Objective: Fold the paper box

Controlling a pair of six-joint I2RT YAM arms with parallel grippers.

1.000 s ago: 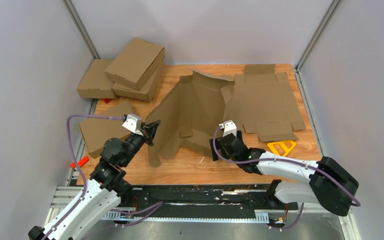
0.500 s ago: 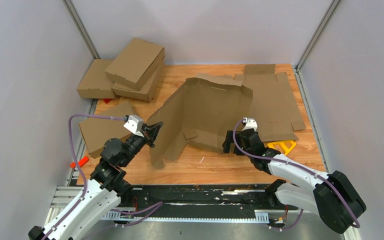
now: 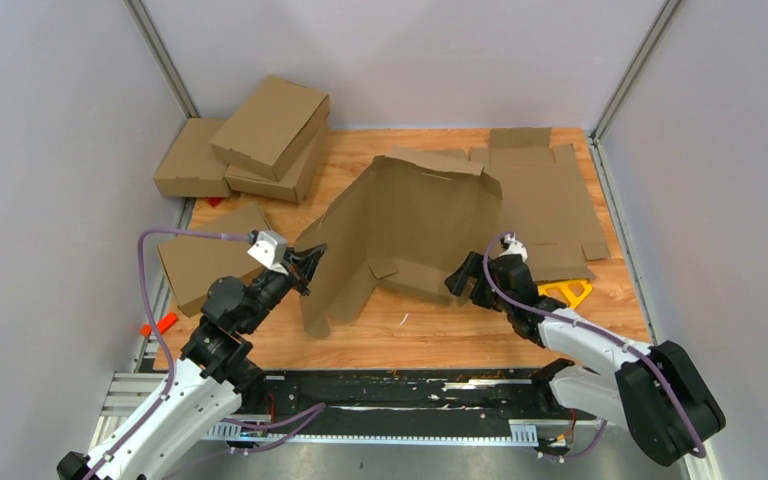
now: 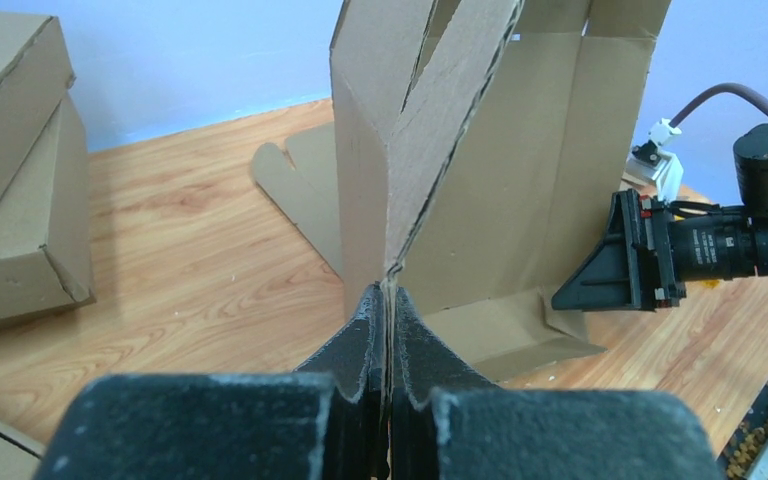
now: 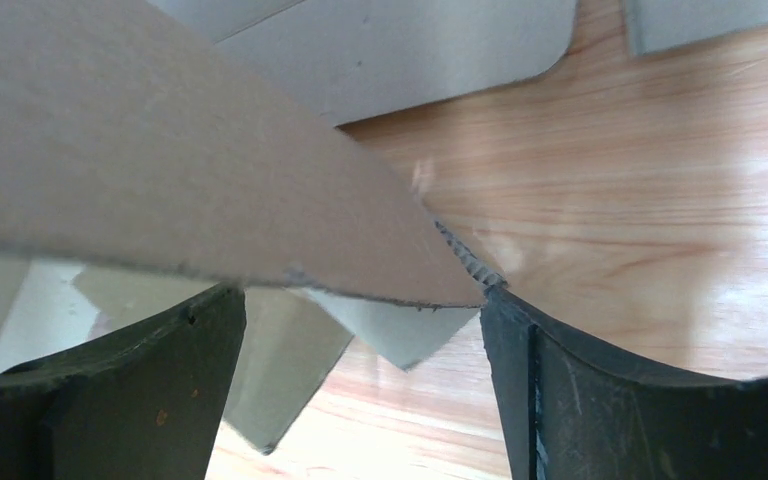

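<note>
Paper box (image 3: 400, 232) sits ctr of the top view, part-raised off the wooden worktop (image 3: 430, 338): a big brown panel tilts up w/ its top edge toward the back, side flaps bent, lower edge & a small tab down on the wood. L pincer (image 3: 312, 258), ctr-left of frame, is clenched on the box's left flap. Its wrist view shows both fingers (image 4: 355, 345) pressed tight on a folded double layer of corrugated card, which rises straight up from the tips. R pincer (image 3: 458, 282), just right of ctr, is at the box's lower right corner, jaws spread wide, not clamped. In its wrist view a card edge lies across the gap btwn the two dark fingers (image 5: 560, 380), one corner touching the right-hand finger, wood grain beyond. Whether the other finger touches the card: can't tell. Upper left of frame: three closed brown boxes (image 3: 270, 125), one lying tilted on top of the others, partly off the worktop's corner. Upper right: a flat die-cut sheet (image 3: 545, 195) on the wood, the raised box overlapping its left side. Left edge, behind the L arm: another closed cardboard box (image 3: 195, 262). A yellow plastic piece (image 3: 563, 292) peeks out beside the R arm, at the sheet's lower right. A small orange item (image 3: 160, 324) lies off the worktop's left edge.
</note>
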